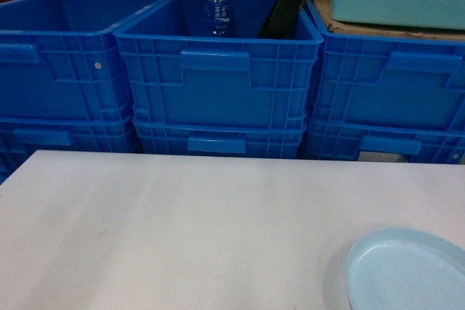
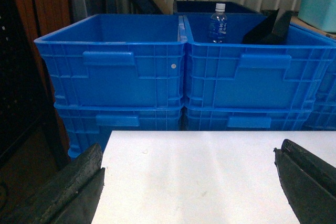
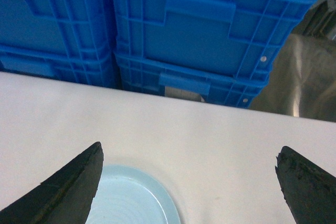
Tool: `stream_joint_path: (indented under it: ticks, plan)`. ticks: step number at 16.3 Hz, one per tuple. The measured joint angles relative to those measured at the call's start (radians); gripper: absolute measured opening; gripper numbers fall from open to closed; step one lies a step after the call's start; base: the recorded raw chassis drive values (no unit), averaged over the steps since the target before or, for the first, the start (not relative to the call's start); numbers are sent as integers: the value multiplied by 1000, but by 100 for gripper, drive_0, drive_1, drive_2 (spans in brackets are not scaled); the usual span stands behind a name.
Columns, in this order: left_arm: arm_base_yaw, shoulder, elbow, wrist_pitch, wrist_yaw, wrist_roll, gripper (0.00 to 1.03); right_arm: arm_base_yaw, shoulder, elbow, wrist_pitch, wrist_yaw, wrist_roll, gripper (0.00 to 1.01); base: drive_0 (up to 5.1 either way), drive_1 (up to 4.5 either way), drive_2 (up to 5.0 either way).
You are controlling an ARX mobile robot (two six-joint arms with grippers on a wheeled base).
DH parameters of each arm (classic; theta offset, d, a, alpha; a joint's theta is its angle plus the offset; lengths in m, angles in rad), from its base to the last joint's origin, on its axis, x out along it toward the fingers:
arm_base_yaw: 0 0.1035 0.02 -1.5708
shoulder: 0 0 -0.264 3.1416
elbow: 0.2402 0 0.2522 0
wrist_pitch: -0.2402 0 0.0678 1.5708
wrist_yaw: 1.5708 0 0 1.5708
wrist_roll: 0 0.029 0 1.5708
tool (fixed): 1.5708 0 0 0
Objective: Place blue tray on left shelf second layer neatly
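Crates (image 1: 218, 78) stacked behind table (image 1: 182, 230), bottle (image 1: 217, 6) inside one; blue tray (image 1: 407, 274) under spread right tool (image 3: 189, 182); left tool (image 2: 191, 182) spread too.

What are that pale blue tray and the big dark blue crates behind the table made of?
The blue tray looks like smooth moulded plastic: even pale colour, soft sheen, rounded raised rim. The crates look like stiff injection-moulded plastic: ribbed grid walls, moulded handle lips, slightly glossy. Both are judged from looks alone.

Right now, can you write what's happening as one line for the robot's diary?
stage: before pickup | blue tray: on white table, near right edge | right pincer: open, above tray, empty | left pincer: open, empty
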Motion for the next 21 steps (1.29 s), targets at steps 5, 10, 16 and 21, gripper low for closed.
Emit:
stream_joint_path:
  ticks: [5, 10, 16, 21]
  plan:
    - [0, 0, 0, 0, 0, 0, 98, -13, 166, 42, 26, -8, -33, 98, 0, 0, 0]
    - [0, 0, 0, 0, 0, 0, 98, 14, 496, 109, 113, -4, -84, 98, 0, 0, 0]
    - [0, 0, 0, 0, 0, 0, 98, 14, 771, 111, 261, 21, -94, 98, 0, 0, 0]
    - [0, 0, 0, 0, 0, 0, 98, -23, 934, 89, 392, 12, -92, 98, 0, 0, 0]
